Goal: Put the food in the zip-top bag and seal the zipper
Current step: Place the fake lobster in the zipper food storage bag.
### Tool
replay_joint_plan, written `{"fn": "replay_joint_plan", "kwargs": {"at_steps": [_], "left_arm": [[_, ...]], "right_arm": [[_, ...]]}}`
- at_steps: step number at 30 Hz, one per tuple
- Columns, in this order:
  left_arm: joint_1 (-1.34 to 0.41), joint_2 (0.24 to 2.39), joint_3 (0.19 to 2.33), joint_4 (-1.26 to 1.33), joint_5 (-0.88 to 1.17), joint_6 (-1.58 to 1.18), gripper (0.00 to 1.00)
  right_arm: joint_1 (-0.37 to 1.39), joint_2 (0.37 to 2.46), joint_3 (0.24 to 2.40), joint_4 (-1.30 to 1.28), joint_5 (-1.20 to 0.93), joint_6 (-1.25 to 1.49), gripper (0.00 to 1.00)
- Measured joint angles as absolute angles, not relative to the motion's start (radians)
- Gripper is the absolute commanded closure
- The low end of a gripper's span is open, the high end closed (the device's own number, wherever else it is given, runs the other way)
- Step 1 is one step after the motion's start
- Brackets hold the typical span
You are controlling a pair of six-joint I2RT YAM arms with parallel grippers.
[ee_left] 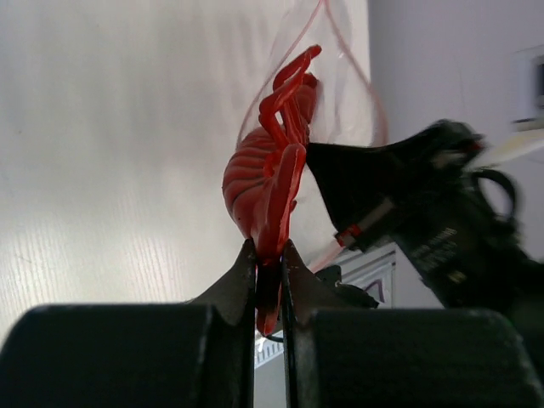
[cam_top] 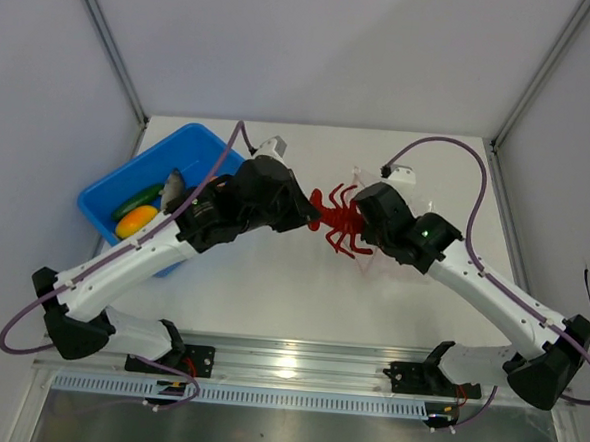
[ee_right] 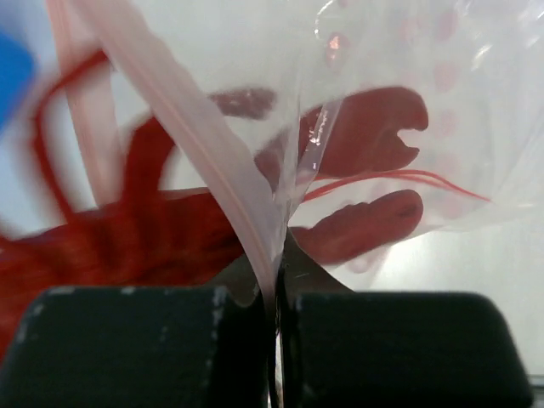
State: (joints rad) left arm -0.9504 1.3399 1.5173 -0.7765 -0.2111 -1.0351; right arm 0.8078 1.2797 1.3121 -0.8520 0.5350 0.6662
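Note:
My left gripper (cam_top: 313, 220) is shut on the tail of a red toy lobster (cam_top: 343, 224), one piece of the food, held above the table. In the left wrist view the left gripper (ee_left: 268, 255) pinches it, and the lobster's (ee_left: 270, 166) head reaches into the open mouth of the clear zip-top bag (ee_left: 344, 85). My right gripper (cam_top: 367, 223) is shut on the bag's mouth edge. In the right wrist view the right gripper (ee_right: 278, 263) clamps the pink zipper (ee_right: 191, 140), with the lobster (ee_right: 127, 238) seen through the dotted bag (ee_right: 408, 59).
A blue bin (cam_top: 194, 147) stands at the back left. It holds a green vegetable (cam_top: 136, 199), an orange-yellow piece (cam_top: 137, 221) and a grey fish (cam_top: 172, 185). The left arm passes over the bin's near corner. Walls and frame posts close in the table.

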Motion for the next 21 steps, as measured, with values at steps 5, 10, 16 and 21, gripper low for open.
{"fn": "replay_joint_plan", "kwargs": {"at_steps": [5,10,16,21], "left_arm": [[-0.913,1.246,1.503,-0.767,-0.162,-1.010,1.00],[-0.886,1.213,1.491,-0.760,-0.125,-1.003,0.99],[-0.889,1.273,1.491,-0.715,-0.098,-1.011,0.99],[-0.891,1.336,1.490,-0.714,-0.102,-1.014,0.99]], "right_arm": [[0.804,1.223,1.196,-0.854,0.595,0.611,1.00],[0.805,1.179,1.179,-0.835,0.604,0.588,1.00],[0.830,1.169,1.182,-0.823,0.594,0.599,1.00],[0.876,1.207,1.231,-0.852,0.598,0.629,1.00]]}}
